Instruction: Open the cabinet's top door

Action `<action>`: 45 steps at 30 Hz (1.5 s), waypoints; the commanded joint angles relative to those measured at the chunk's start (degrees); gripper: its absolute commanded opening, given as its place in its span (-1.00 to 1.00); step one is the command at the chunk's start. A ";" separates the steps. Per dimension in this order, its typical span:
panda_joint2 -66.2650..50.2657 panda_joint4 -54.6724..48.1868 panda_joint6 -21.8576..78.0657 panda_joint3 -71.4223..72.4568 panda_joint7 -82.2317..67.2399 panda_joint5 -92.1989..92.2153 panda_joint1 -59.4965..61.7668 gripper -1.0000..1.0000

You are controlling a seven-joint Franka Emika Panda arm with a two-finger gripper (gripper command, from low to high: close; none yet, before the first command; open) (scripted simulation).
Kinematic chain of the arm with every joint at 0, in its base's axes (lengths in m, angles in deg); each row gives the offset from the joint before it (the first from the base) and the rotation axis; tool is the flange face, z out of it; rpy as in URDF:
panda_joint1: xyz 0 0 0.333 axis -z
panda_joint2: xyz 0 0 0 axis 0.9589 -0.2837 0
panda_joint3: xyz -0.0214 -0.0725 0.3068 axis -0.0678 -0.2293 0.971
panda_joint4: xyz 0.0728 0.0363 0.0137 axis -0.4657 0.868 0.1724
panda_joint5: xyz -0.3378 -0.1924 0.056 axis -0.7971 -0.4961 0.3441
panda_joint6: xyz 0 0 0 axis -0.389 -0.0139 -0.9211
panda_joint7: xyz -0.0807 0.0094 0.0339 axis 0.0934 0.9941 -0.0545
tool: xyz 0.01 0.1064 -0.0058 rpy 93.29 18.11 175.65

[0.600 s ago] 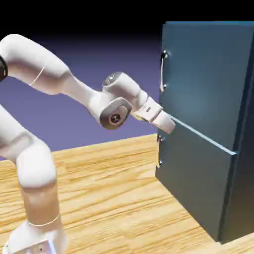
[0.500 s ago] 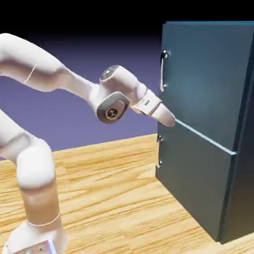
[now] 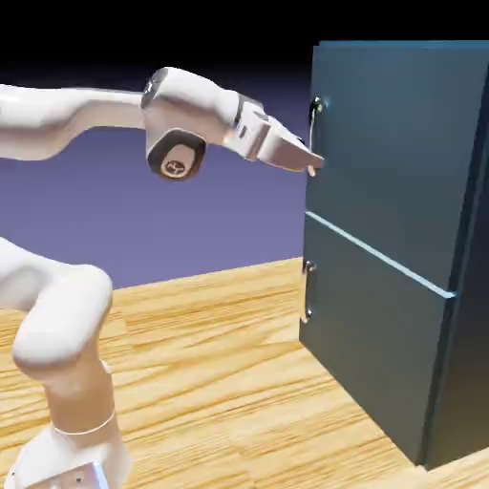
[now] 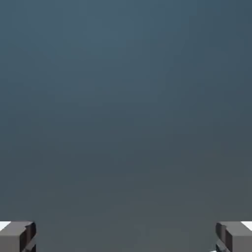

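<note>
In the exterior view, bright light is washing the white arm [image 3: 196,100] almost to glare on its upper surfaces, while soft grey shading is darkening its undersides. The tabletop [image 3: 210,353] is glowing pale and warm. The cabinet's top door [image 3: 392,143] is showing a soft, muted sheen, its narrow side is falling into deep shade, and the seam below it is gleaming. The backdrop [image 3: 220,229] is fading from blue-violet into black at the top. The hand view is looking dim and smooth, blue-grey above and darkening towards brownish grey below.
</note>
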 commanded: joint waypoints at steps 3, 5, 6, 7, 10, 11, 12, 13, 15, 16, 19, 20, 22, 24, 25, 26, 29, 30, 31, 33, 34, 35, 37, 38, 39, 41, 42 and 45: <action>3.55 -1.36 1.30 3.90 -2.82 7.48 3.84 0.00; 5.91 -2.27 2.17 6.50 -4.70 12.46 6.39 0.00; 7.10 -2.72 2.60 7.80 -5.64 14.96 7.67 0.00; 8.28 -3.17 3.03 9.10 -6.58 17.45 8.95 0.00; 11.83 -4.53 4.33 13.00 -9.40 24.93 12.78 0.00; 13.01 -4.99 4.76 14.30 -10.34 27.42 14.06 0.00; 14.19 -5.44 5.20 15.60 -11.28 29.91 15.34 0.00; 15.37 -5.89 5.63 16.90 -12.22 32.40 16.61 0.00; 17.74 -6.80 6.50 19.50 -14.10 37.39 19.17 0.00; 18.92 -7.25 6.93 20.80 -15.04 39.88 20.45 0.00; 22.47 -8.61 8.23 24.70 -17.86 47.36 24.28 0.00; 23.65 -9.06 8.66 26.00 -18.80 49.85 25.56 0.00; 26.01 -9.97 9.53 28.60 -20.68 54.83 28.11 0.00; 28.38 -10.88 10.39 31.20 -22.56 59.82 30.67 0.00; 29.56 -11.33 10.83 32.50 -23.50 62.31 31.95 0.00; 30.74 -11.78 11.26 33.80 -24.44 64.80 33.23 0.00; 34.01 -13.04 12.46 37.39 -27.04 71.69 36.76 0.00; 34.01 -13.04 12.46 37.39 -27.04 71.69 36.76 0.00; 33.72 -14.80 12.77 37.81 -27.42 72.80 38.93 0.00; 33.20 -18.04 13.35 38.58 -28.12 74.84 42.92 0.00; 32.89 -19.94 13.69 39.03 -28.53 76.03 45.27 0.00; 32.84 -20.27 13.75 39.11 -28.60 76.24 45.67 0.00; 32.84 -20.27 13.75 39.11 -28.60 76.24 45.67 -1.00; 33.24 -18.21 15.46 38.25 -30.27 77.31 44.06 -1.00; 33.62 -16.12 17.21 37.36 -31.92 78.29 42.43 -1.00; 34.24 -11.97 20.70 35.47 -34.91 79.64 39.17 -1.00; 34.50 -9.89 22.47 34.46 -36.33 80.09 37.53 -1.00; 35.20 -3.66 27.95 30.96 -40.31 80.50 32.64 -1.00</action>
